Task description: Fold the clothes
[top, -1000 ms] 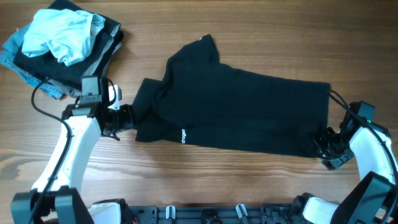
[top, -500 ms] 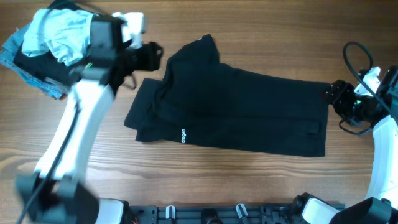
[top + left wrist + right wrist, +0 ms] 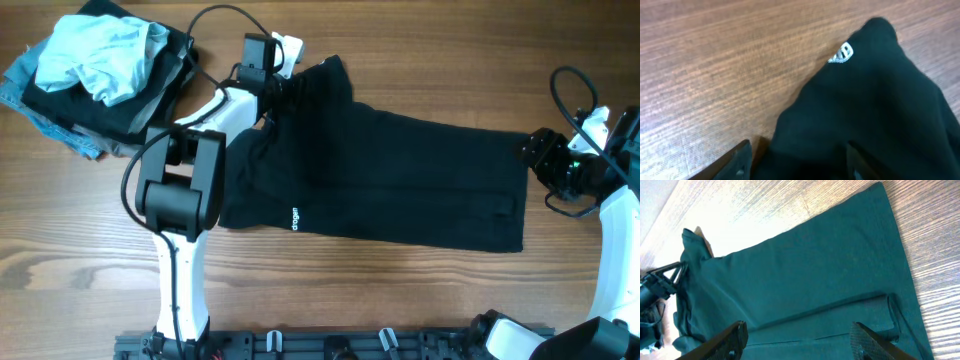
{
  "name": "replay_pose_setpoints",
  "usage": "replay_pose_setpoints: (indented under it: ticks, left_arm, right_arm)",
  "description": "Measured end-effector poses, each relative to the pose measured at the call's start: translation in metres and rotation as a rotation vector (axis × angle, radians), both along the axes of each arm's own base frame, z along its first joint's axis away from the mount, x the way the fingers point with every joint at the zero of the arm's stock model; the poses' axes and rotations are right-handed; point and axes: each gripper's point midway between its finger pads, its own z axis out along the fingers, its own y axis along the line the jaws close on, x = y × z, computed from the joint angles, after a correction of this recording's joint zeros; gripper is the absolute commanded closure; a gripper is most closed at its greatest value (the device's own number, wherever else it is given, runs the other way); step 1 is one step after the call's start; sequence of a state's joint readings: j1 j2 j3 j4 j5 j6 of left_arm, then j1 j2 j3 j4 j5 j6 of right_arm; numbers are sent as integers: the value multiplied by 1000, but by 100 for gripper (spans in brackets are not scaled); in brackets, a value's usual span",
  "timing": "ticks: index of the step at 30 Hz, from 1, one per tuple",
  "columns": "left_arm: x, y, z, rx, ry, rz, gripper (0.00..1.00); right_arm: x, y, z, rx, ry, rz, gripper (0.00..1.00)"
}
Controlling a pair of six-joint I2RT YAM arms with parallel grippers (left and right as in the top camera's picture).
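Overhead view: the black garment is lying spread flat across the middle of the wooden table, its long axis running left to right, with small white lettering showing near its front edge; the left gripper is reaching over the garment's far left corner, its fingers standing wide apart with black cloth lying between them and nothing pinched; the right gripper is hovering just beside the garment's right edge, its fingers likewise spread wide and holding nothing; a pile of other clothes is sitting at the table's far left corner, apart from the garment.
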State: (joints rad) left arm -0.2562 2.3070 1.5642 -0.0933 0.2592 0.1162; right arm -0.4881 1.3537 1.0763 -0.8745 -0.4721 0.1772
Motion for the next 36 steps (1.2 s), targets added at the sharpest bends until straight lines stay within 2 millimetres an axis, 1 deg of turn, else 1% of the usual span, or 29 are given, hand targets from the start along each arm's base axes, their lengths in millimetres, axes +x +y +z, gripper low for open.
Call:
replay_pose_setpoints:
  ticks: [1, 2, 3, 5, 7, 9, 11, 13, 14, 16, 17, 18, 20, 22, 24, 25, 27, 29, 31, 32, 34, 36]
  left_arm:
    - [0, 0, -1, 0, 0, -2, 88]
    - [0, 0, -2, 4, 3, -5, 96]
    - [0, -1, -2, 0, 6, -6, 96]
    - [-5, -6, -4, -24, 26, -33, 96]
    - [-10, -11, -4, -48, 43, -57, 96]
    - [-13, -13, -4, -62, 57, -71, 96]
    - [-15, -14, 1, -66, 61, -75, 96]
    - [-16, -12, 15, -68, 55, -73, 96]
    - [-16, -12, 29, -71, 38, -72, 96]
    - [-17, -9, 59, -77, 7, -69, 96]
    - [-19, -8, 70, -75, 0, -66, 96]
    - [-22, -5, 76, -66, 5, -58, 96]
    - [-26, 0, 79, -47, 20, -44, 96]
    - [-29, 4, 76, -26, 37, -29, 96]
    - [-29, 6, 75, -18, 42, -22, 96]
    - [-30, 6, 75, -16, 46, -22, 96]
    - [-33, 8, 74, -10, 57, -19, 96]
    - [-35, 8, 73, -8, 69, -19, 96]
    - [-36, 8, 73, -6, 73, -19, 96]
    - [-36, 9, 73, -6, 73, -19, 96]
    - [-36, 9, 76, -6, 69, -17, 96]
    - [-36, 12, 85, 7, 54, -4, 96]
  right_arm:
    - [0, 0, 0, 0, 0, 0, 30]
    - [0, 0, 0, 0, 0, 0, 30]
    - [0, -1, 0, -3, -2, -1, 30]
    - [6, -7, 1, -35, -23, -9, 38]
    - [10, -13, -6, -70, -37, -17, 44]
    - [12, -19, -25, -89, -27, -25, 46]
    - [16, -23, -46, -88, -5, -29, 46]
    - [27, -30, -71, -92, 10, -33, 41]
    - [33, -36, -79, -104, 6, -38, 39]
    - [51, -52, -99, -153, -13, -57, 38]
    - [58, -57, -105, -166, -24, -61, 38]
    - [63, -62, -112, -177, -30, -66, 38]
    - [71, -67, -125, -187, -37, -69, 39]
    - [73, -69, -146, -180, -13, -69, 39]
    - [82, -72, -147, -194, -45, -69, 40]
    - [86, -73, -147, -201, -60, -65, 45]
    - [94, -69, -147, -206, -88, -45, 59]
    - [102, -63, -147, -205, -114, -23, 68]
    - [106, -57, -149, -190, -129, -5, 89]
    - [106, -56, -149, -180, -130, -1, 96]
    - [103, -54, -151, -165, -114, -1, 96]
    - [96, -49, -154, -135, -70, 8, 96]
